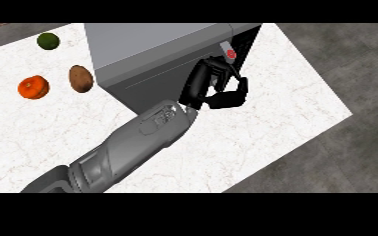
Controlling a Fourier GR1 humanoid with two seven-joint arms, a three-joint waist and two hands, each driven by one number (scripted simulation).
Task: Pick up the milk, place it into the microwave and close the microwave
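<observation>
The milk (pixel 229 53) shows only partly inside the microwave (pixel 155 45), behind the hand (pixel 221 87); its lower part is hidden.

One grey forearm (pixel 133 145) rises slantwise from the lower left edge; its wrist bends upward. The black hand (pixel 218 87) shows fingers curled inward.

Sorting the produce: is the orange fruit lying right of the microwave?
No, the orange fruit lies on the counter left of the microwave, beside a brown potato.
</observation>
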